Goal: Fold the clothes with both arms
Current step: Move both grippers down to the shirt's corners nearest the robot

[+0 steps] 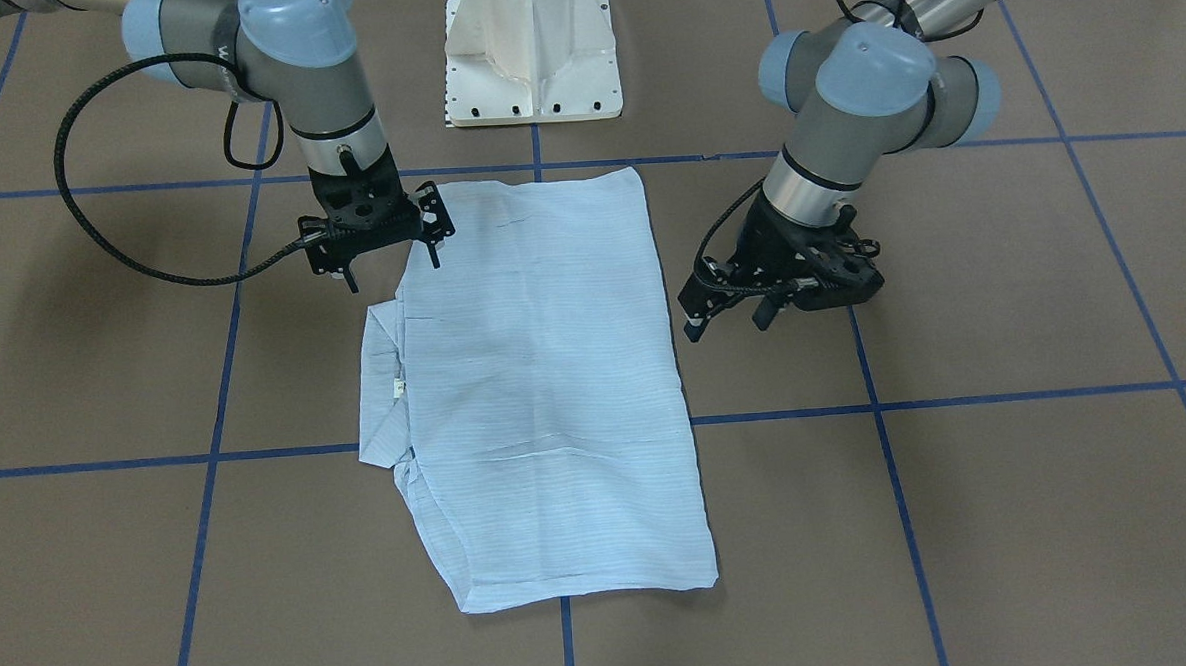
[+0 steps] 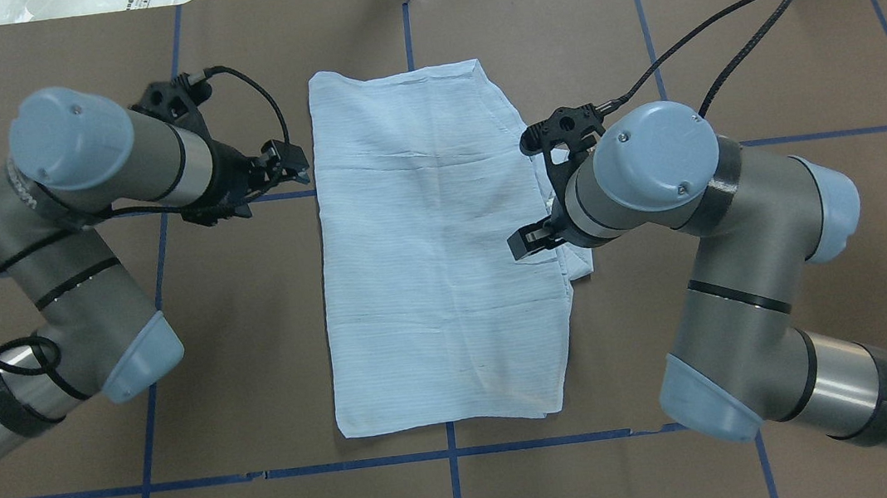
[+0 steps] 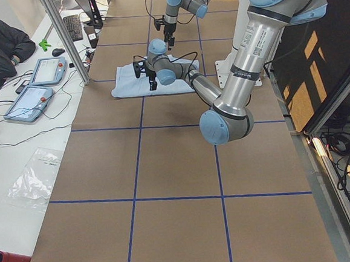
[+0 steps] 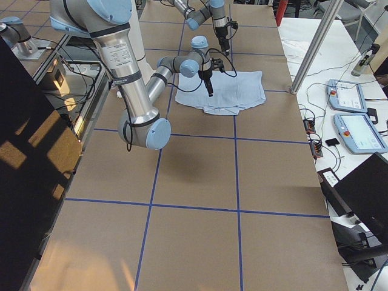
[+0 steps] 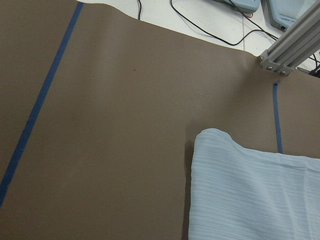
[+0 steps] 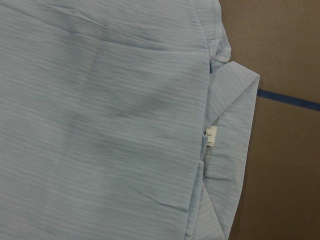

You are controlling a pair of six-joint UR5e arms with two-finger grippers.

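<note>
Brown table (image 1: 1010,495) carrying light blue shirt (image 1: 545,375), lying centred, folded into long rectangle. Left gripper (image 1: 726,325) hovering beside one long edge, right gripper (image 1: 395,272) over other; both spread, holding nothing. Collar (image 1: 378,412) and neck label (image 6: 210,136) sticking out: probably needing tucking, then both pinching matching corners, lifting evenly.

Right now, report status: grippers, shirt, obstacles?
Left gripper open, beside shirt. Right gripper open, above shirt's edge. Shirt folded, flat. No obstacle seen.
</note>
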